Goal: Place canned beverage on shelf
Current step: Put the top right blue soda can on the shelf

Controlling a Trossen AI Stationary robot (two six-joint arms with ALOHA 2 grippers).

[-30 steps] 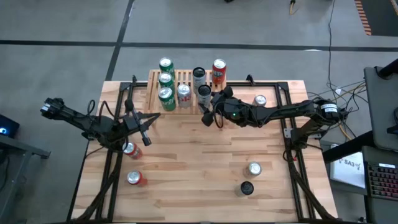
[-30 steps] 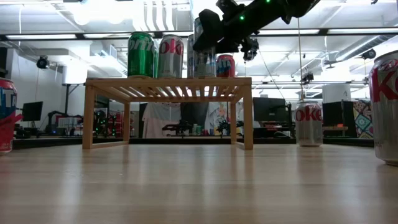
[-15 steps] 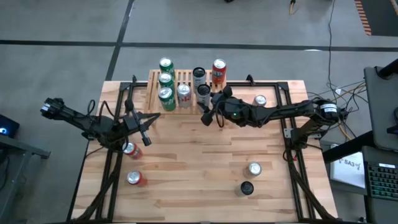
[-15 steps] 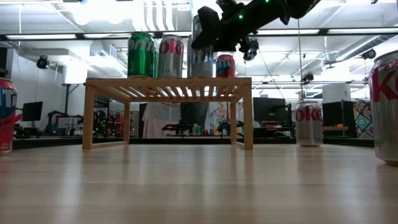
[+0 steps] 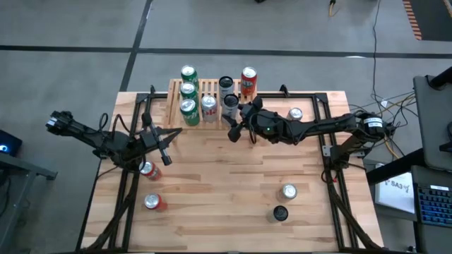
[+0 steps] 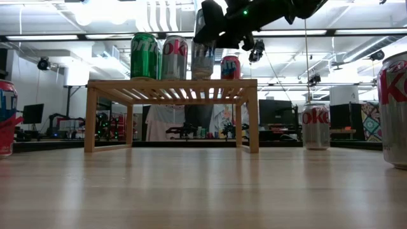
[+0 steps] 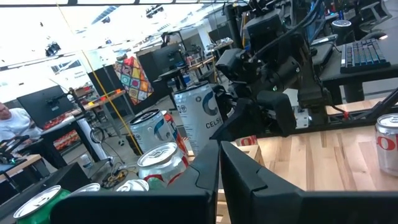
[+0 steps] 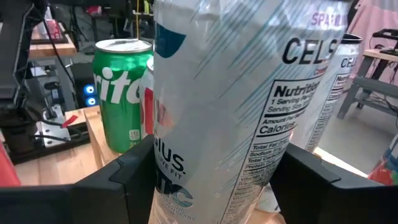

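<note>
Higher now, right claw (image 6: 205, 28) with can (image 6: 203, 54) above shelf (image 6: 172, 86) edge.

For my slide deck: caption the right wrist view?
Right pincer grips tall silver-white Celsius can above light-wood slatted shelf, beside green Sprite can.

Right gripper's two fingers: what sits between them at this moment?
A tall white Celsius can fills the gap between the right gripper's fingers in the right wrist view, over the shelf.

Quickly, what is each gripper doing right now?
Left gripper: shut, holding nothing.
Right gripper: gripping the white can, at the shelf.
</note>
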